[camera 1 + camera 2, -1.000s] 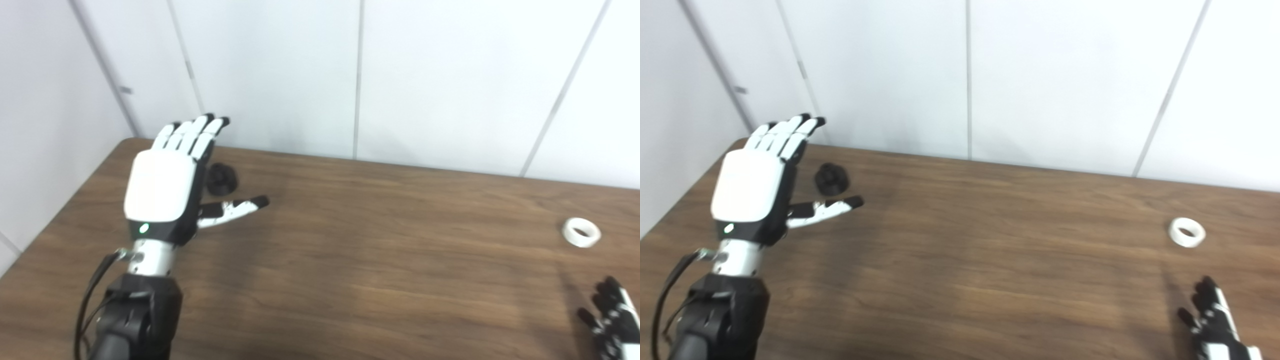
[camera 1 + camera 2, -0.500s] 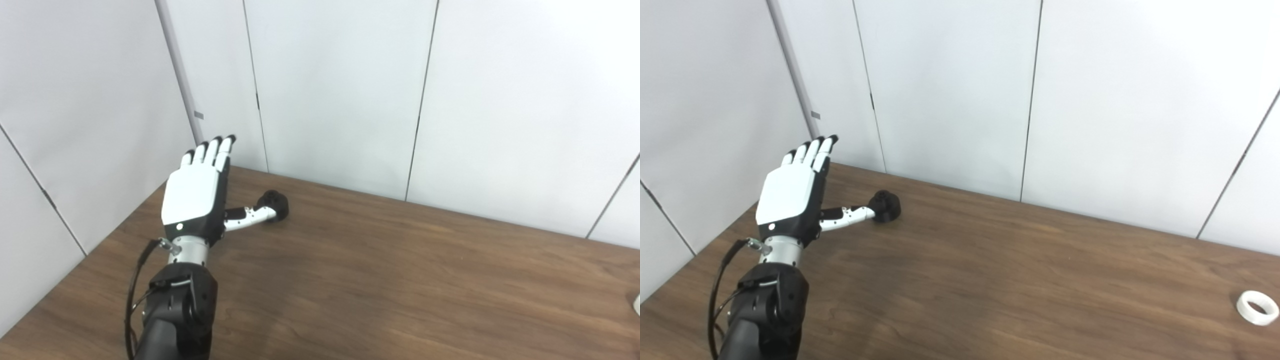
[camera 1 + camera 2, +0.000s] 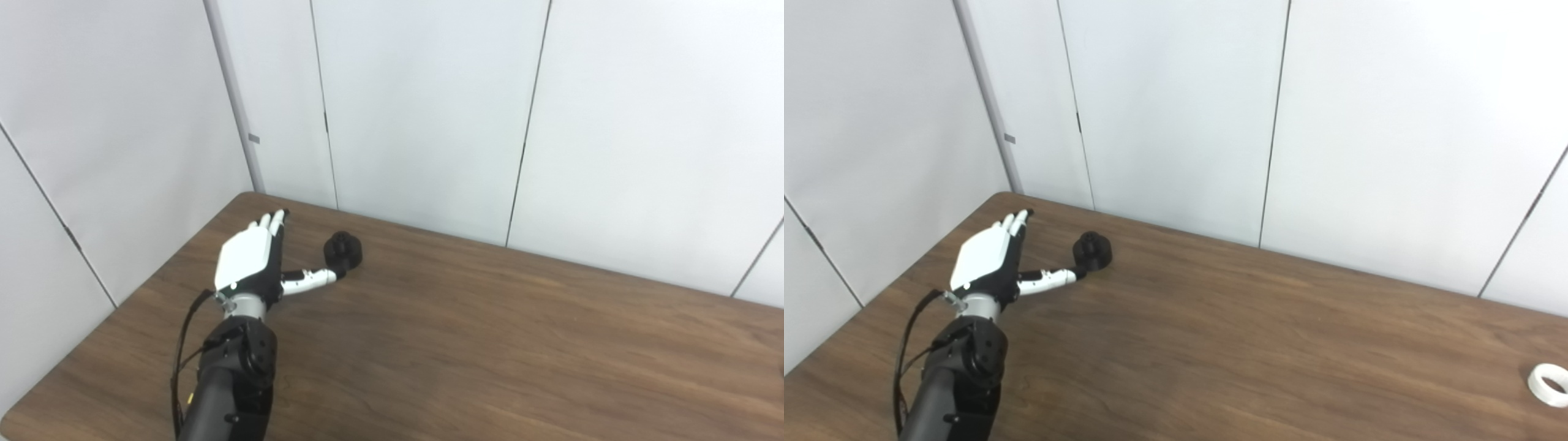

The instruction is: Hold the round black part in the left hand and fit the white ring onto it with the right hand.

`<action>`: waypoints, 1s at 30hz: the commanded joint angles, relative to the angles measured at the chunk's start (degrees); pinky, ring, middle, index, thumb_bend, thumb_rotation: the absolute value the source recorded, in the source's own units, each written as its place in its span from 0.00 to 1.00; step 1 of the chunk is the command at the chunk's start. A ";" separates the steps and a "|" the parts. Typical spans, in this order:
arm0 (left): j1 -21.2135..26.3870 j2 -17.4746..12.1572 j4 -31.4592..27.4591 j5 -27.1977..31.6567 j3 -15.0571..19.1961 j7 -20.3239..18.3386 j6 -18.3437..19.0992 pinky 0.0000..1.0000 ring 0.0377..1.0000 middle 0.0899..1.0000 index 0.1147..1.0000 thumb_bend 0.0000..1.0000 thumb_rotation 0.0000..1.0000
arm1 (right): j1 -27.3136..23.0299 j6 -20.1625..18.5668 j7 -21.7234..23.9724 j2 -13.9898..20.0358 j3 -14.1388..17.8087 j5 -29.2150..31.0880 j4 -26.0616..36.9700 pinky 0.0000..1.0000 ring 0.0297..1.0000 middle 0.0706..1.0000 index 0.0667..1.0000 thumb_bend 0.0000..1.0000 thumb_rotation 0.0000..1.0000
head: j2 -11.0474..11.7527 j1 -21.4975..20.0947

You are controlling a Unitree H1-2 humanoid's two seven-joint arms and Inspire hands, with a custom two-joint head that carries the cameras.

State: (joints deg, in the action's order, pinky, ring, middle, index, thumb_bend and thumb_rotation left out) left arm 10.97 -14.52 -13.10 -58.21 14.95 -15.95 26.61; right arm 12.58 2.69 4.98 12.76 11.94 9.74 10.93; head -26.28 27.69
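fingers [image 3: 269, 222]: left hand [image 3: 248, 260] spread wide, empty, thumb tip at round black part [image 3: 343, 251] | part: far-left counter [image 3: 490, 343] | white ring [image 3: 1548, 384]: far right edge | right hand: unseen | advice: slide palm closer, curl around the part's sides.

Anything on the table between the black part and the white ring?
Nothing: in the right eye view only bare wooden table lies between the round black part and the white ring.

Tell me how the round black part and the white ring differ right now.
The round black part is dark and knobby; the white ring is pale with an open centre. The black part lies far left beside the open left hand, at its thumb tip; the ring lies far right, alone. Both rest on the table.
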 commanded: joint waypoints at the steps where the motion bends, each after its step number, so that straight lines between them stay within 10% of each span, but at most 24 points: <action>1: 2.35 -0.21 0.95 2.98 0.69 2.47 0.23 1.00 1.00 1.00 0.97 1.00 0.59 | 1.23 -0.43 0.04 0.82 0.56 -0.09 0.64 1.00 1.00 0.99 0.99 0.82 0.93 | -0.23 -0.16; 30: 7.18 -3.49 24.42 16.54 -6.75 16.81 0.26 1.00 1.00 1.00 1.00 1.00 0.44 | 4.07 -2.94 0.21 0.82 1.28 1.39 4.79 1.00 1.00 0.98 0.99 0.83 0.90 | -1.84 -0.58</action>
State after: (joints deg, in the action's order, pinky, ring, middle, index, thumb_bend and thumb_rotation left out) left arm 16.67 -16.87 10.82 -42.23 8.26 0.30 26.44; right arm 15.35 0.14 5.03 12.79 12.51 10.85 14.72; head -28.04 27.16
